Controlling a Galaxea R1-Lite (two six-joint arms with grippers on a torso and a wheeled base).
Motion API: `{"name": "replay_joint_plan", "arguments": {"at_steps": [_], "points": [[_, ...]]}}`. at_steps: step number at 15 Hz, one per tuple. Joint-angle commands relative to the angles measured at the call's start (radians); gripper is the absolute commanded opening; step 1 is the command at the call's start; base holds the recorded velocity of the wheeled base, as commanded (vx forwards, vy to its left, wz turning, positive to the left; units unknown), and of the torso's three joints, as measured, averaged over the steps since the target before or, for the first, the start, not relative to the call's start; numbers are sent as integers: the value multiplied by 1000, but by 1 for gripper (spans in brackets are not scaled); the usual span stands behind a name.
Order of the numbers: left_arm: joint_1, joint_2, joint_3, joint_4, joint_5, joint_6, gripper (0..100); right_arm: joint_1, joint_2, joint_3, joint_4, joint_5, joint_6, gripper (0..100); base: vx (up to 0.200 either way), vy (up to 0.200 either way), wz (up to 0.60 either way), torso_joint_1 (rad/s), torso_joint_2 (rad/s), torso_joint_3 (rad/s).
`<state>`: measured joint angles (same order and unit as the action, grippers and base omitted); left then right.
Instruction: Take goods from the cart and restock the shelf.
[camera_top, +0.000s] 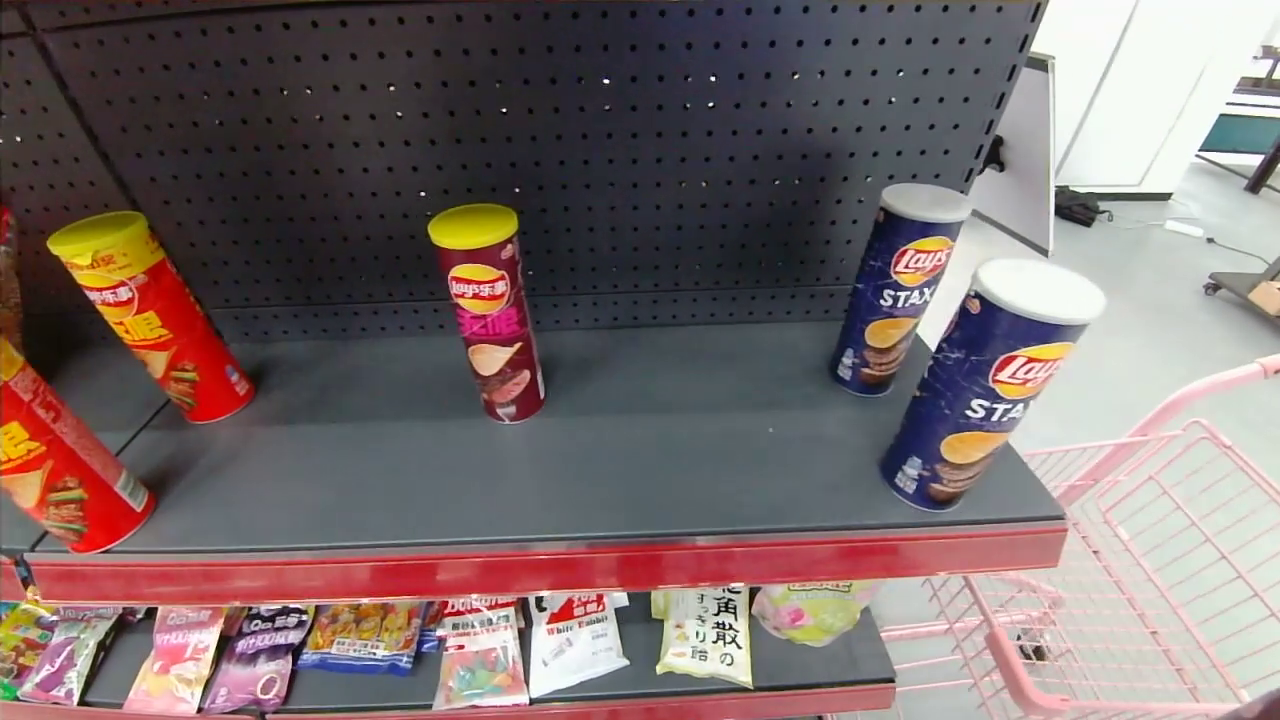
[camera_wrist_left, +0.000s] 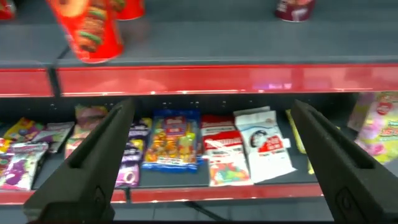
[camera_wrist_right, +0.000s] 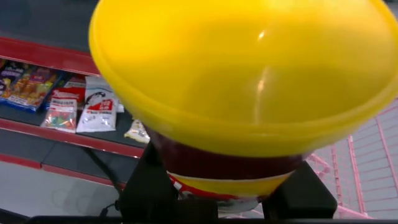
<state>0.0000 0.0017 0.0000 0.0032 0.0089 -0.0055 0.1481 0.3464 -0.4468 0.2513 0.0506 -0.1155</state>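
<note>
My right gripper (camera_wrist_right: 227, 196) is shut on a maroon chip can with a yellow lid (camera_wrist_right: 249, 68), its dark fingers (camera_wrist_right: 149, 186) pressed to the can's sides. Behind the can are the lower shelf and the pink cart (camera_wrist_right: 367, 168). My left gripper (camera_wrist_left: 211, 162) is open with nothing between its fingers (camera_wrist_left: 93, 168). It faces the red front edge of the upper shelf (camera_wrist_left: 186, 79) and the snack bags below. On the upper shelf (camera_top: 620, 470) stand two red cans (camera_top: 150, 315), a maroon can (camera_top: 490, 315) and two blue cans (camera_top: 985, 385).
The pink cart (camera_top: 1150, 560) stands at the shelf's right end. Several snack bags (camera_top: 480, 655) lie on the lower shelf. A black pegboard (camera_top: 600, 140) backs the upper shelf. Bare shelf floor lies between the maroon can and the blue cans.
</note>
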Motion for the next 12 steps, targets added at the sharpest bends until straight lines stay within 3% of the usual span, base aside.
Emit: {"name": "replay_joint_plan", "arguments": {"at_steps": [1,2,5,10,12], "points": [[0,0,0,0,0,-1,100,5,-18,5,2,3,2,0,0,200,0,-2,-7,7],[0,0,0,0,0,-1,100,13,-21,5,2,11,2,0,0,200,0,7,2,-2],[0,0,0,0,0,-1,100,34,-18,10,5,44,0,0,0,0,0,0,0,0],[0,0,0,0,0,-1,100,36,-9,13,5,46,0,0,200,0,0,-5,1,2],[0,0,0,0,0,-1,100,42,-6,13,5,48,0,0,0,0,0,0,0,0]]}}
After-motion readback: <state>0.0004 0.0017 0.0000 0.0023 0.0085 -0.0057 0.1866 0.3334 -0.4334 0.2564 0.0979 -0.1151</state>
